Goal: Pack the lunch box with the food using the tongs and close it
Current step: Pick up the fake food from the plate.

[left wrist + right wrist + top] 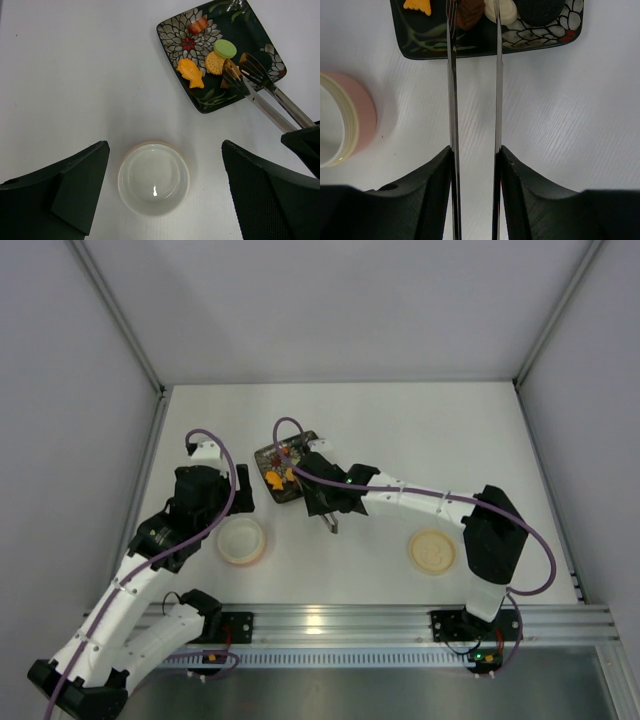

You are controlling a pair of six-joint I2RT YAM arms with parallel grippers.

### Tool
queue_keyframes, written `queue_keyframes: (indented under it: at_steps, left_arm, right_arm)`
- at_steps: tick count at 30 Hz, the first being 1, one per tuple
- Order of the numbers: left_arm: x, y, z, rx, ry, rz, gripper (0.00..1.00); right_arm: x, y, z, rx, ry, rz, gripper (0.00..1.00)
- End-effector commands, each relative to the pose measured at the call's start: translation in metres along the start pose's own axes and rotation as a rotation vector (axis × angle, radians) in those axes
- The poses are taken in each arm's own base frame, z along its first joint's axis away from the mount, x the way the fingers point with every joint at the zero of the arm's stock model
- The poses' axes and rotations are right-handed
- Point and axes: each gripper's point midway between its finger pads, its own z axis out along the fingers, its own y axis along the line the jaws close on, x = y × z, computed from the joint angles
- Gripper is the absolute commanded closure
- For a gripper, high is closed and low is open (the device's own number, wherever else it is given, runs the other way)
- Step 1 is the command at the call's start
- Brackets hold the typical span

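The lunch box [242, 540] [153, 178] is a round cream bowl with a pinkish rim, and it is empty. My left gripper [165, 150] hovers over it, open, with a finger on either side. Its flat cream lid [432, 552] lies at the right. The food is on a dark floral plate [210, 102]: an orange fish [190, 72], a green macaron [225, 48], a round cracker [215, 62] and a red piece [198, 26]. My right gripper [475, 160] [325, 502] is shut on the silvery tongs [451, 100] [270, 95]. The tongs' tips reach over the plate beside a brown piece [470, 12].
The plate [283, 490] lies just behind the lunch box [340, 120], which sits left of the tongs in the right wrist view. Grey walls close in the white table on three sides. The arm bases and a metal rail [330, 622] run along the near edge.
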Motion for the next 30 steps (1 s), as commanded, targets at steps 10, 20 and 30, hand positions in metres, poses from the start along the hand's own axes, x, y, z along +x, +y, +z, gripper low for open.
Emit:
queue_keyframes:
  at_steps: [10, 20, 30]
  left_arm:
    - [-0.003, -0.001, -0.001, 0.005, -0.022, -0.004, 0.01]
    - [-0.003, -0.001, -0.001, 0.008, -0.022, -0.004, 0.01]
    - [-0.003, -0.001, -0.001, 0.009, -0.024, -0.004, 0.01]
  right_arm:
    - [-0.012, 0.025, -0.013, -0.055, -0.042, 0.009, 0.6]
    - [-0.002, 0.019, -0.004, -0.007, -0.019, 0.006, 0.6]
    - [0.005, 0.019, 0.001, -0.008, 0.003, 0.008, 0.66]
